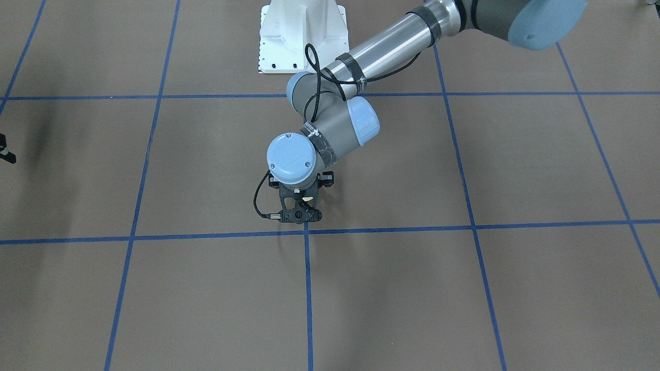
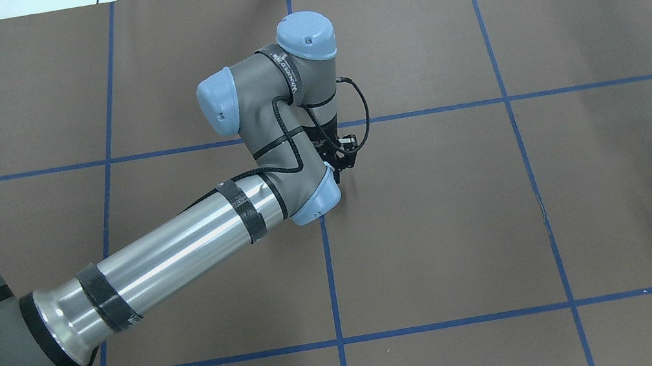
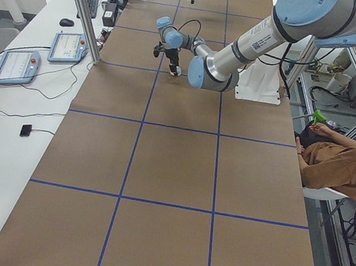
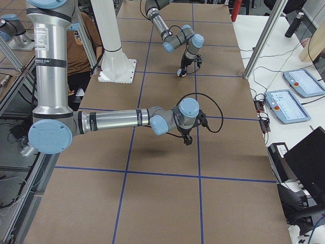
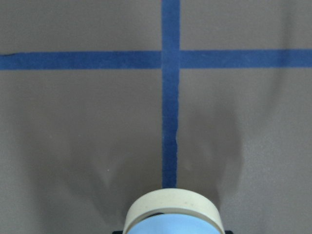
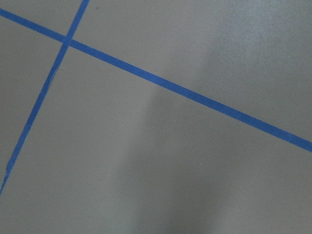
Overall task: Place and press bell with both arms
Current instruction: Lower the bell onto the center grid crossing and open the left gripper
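bell (image 5: 173, 214): rounded cream ring, smooth blue dome, seemingly gripped.

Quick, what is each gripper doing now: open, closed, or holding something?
Left gripper: closed on the bell, it seems.
Right gripper: in view, but open or closed cannot be told.

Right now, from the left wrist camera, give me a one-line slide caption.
The bell, cream base ring leading, shows low in frame, a blue tape cross beyond it on the brown table.
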